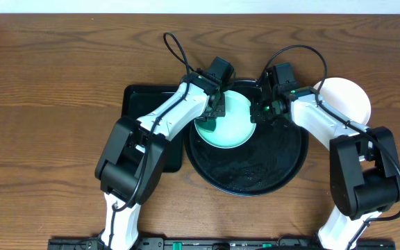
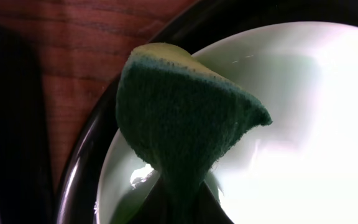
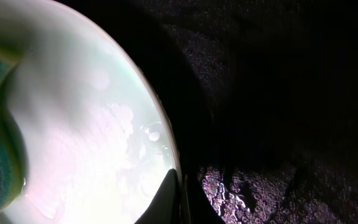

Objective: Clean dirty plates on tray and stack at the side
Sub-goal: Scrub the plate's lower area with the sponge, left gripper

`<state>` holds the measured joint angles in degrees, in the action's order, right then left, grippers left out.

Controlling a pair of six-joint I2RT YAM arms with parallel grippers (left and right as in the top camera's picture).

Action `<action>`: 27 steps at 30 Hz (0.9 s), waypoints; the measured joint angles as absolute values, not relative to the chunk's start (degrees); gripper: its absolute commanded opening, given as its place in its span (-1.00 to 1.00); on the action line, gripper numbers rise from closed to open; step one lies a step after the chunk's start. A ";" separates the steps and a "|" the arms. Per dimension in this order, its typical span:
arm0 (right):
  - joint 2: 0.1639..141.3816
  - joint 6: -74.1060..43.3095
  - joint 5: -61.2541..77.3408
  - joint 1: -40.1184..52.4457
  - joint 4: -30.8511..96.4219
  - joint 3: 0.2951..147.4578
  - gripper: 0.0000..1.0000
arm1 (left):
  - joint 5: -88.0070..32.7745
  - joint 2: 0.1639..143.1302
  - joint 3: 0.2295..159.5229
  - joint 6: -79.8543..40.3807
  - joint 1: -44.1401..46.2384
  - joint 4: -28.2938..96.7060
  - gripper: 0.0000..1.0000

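A pale-mint plate [image 1: 229, 119] is held tilted over the back of the large round black tray [image 1: 255, 173]. My right gripper [image 1: 260, 111] is shut on the plate's right rim; in the right wrist view its fingers [image 3: 178, 202] pinch the plate [image 3: 86, 118] edge. My left gripper [image 1: 214, 112] is shut on a green sponge [image 2: 179, 118] and holds it at the plate's left side. In the left wrist view the sponge hangs over the plate [image 2: 303, 124]. A clean white plate [image 1: 347, 97] lies on the table at the right.
A smaller rectangular black tray [image 1: 141, 104] lies left of the round tray, mostly under my left arm. The round tray's floor [image 3: 291, 124] is wet and speckled. Brown wooden table [image 1: 47, 104] around.
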<state>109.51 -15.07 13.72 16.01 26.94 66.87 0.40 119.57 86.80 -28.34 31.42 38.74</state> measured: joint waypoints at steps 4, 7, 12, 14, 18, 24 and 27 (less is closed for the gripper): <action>109.51 -15.07 13.72 16.01 26.96 66.87 -0.98 | -0.05 120.31 86.80 -28.32 31.94 37.89 -0.85; 109.51 -15.07 13.69 16.01 26.96 66.87 -0.97 | -0.93 120.81 86.80 -28.32 32.12 37.10 -0.85; 109.51 -15.07 13.67 16.01 26.98 66.87 -0.97 | -1.17 121.08 86.83 -28.32 32.42 36.71 -0.85; 109.51 -15.07 13.67 15.99 26.96 66.87 -0.97 | -1.17 121.08 86.83 -28.32 32.56 36.58 -0.85; 109.51 -15.07 13.43 15.99 27.18 66.87 -0.97 | -2.70 121.12 86.83 -28.32 32.58 35.86 -0.85; 109.51 -15.07 13.21 15.99 27.18 66.78 -0.98 | -6.59 121.51 87.64 -28.32 32.40 35.55 -0.85; 109.51 -15.07 13.21 15.99 27.18 66.78 -0.97 | -10.09 121.78 88.12 -28.32 32.12 35.55 -0.85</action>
<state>109.51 -15.07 13.21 15.99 27.18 66.78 -10.09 121.78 88.12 -28.32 32.12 35.55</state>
